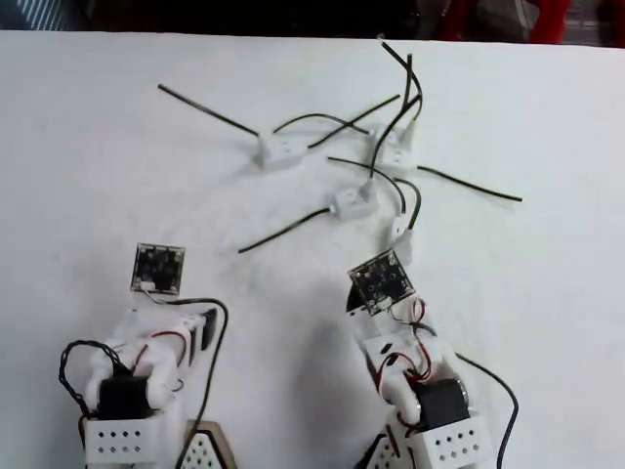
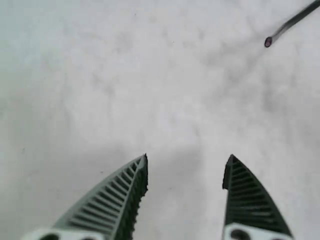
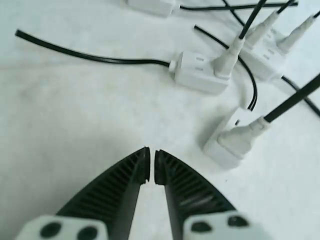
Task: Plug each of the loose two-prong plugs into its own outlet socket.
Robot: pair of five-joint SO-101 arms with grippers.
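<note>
One socket (image 3: 218, 150) near right tool (image 3: 151, 165)

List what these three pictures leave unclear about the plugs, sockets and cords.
Right wrist view: the prongs of the plug are hidden inside the nearest socket, so full seating cannot be told.
Right wrist view: the farthest socket is cut off by the picture edge.
Left wrist view: the cord runs off the edge, so its socket cannot be told.
High view: the middle socket is too small to show its slots.
</note>
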